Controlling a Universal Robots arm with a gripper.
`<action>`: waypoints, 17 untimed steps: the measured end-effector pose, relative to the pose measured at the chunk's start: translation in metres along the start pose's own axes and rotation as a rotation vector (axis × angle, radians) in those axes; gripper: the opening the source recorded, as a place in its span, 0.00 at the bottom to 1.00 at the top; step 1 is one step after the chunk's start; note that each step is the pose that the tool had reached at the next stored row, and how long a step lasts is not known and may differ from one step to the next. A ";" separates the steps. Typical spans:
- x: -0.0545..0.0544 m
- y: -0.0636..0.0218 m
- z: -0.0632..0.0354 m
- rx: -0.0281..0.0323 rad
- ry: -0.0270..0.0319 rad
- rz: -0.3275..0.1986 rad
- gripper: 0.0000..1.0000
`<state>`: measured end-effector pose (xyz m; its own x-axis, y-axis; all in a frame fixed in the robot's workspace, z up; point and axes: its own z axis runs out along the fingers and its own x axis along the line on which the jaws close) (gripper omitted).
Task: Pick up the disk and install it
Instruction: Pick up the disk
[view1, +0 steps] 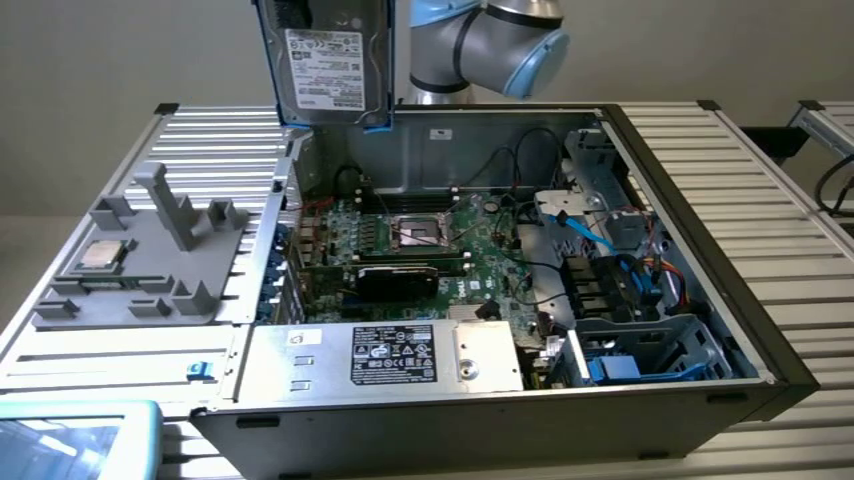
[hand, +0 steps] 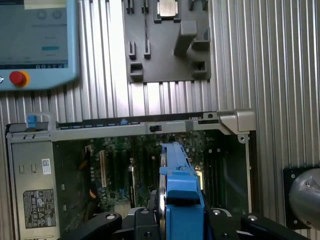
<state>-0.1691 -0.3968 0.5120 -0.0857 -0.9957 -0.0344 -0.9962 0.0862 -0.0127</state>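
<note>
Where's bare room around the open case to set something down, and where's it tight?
Free: ribbed table on the exterior view's right of the case; strip between fixture tray and pendant. Crowded: inside, around the cables; the disk hangs above the case.

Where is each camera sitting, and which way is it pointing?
Exterior view: off the arm, raised, looking down into the open silver metal computer case; the grey-and-blue robot arm shows.
Wrist view: on the wrist, looking down past the black end effector into the case.
Shared: the case and the held silver-grey rectangular metal disk with blue rails.
</note>
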 end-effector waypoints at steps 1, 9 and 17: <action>0.002 -0.0042 -0.0007 -0.0017 0.0002 0.000 0.37; 0.011 -0.0377 -0.0046 -0.0165 0.0046 0.001 0.37; 0.021 -0.0615 -0.0076 -0.0172 0.0160 0.000 0.37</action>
<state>-0.1097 -0.4235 0.5197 -0.0863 -0.9961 -0.0184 -0.9963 0.0862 0.0044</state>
